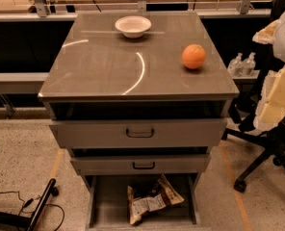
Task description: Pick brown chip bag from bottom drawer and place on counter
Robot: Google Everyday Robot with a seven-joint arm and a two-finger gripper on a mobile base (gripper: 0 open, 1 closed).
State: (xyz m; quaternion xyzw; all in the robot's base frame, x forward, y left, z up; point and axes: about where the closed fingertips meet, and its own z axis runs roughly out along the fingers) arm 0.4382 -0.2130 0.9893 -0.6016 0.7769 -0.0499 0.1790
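Note:
The brown chip bag (153,198) lies crumpled in the open bottom drawer (101,206), toward its middle-right, with the white label panel facing up. The counter (109,66) is the glossy grey-brown top of the cabinet, above the two upper drawers. My gripper (277,32) is at the right edge of the view, higher than the counter top. It is to the right of the cabinet, well above the bag and apart from it, with its cream fingers open.
On the counter stand a white bowl (133,26) at the back middle and an orange (194,57) at the right. The two upper drawers (140,133) are pulled partly out and overhang the bottom drawer. An office chair base (263,162) stands at the right. Cables and a black bar (34,211) lie on the floor at the left.

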